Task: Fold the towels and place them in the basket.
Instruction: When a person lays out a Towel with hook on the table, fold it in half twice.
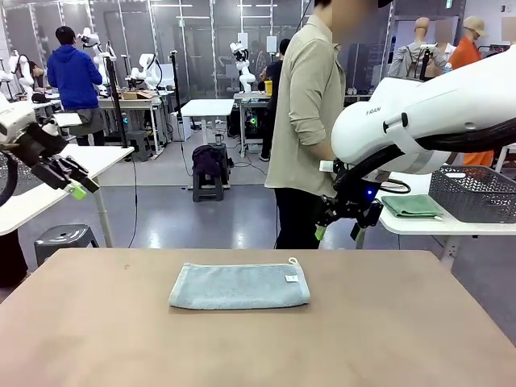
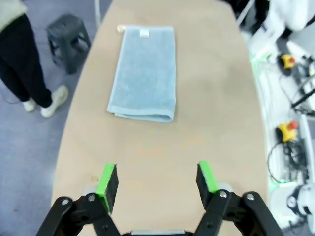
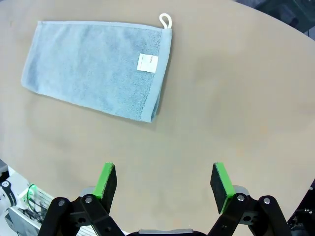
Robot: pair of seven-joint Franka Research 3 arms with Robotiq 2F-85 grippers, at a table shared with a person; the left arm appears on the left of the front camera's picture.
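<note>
While the folded towel (image 1: 239, 285) lies flat on the brown table (image 1: 403, 339), a little toward 12 o'clock from its middle, you have both grippers up in the air and holding nothing. The towel is folded into a long strip, with its small loop (image 3: 166, 21) and white label (image 3: 146, 62) at the end that points to 3 o'clock in the front view.

Your left gripper (image 1: 85, 185) hangs off the table's edge, at about 10 o'clock from the towel and well apart from it. In its wrist view the left gripper (image 2: 156, 179) has its green pads spread wide with bare tabletop between them, and the towel (image 2: 144, 71) sits at 12 o'clock.

Your right gripper (image 1: 339, 230) hovers above the far edge, at about 2 o'clock from the towel. In its wrist view the right gripper (image 3: 165, 179) is likewise spread and empty, with the towel (image 3: 96, 69) at 11 o'clock.

The basket (image 1: 474, 193) stands on a white side table at 3 o'clock in the front view, just beside a green cloth (image 1: 411, 205). A person (image 1: 306, 121) stands at the far side, at 12 o'clock.
</note>
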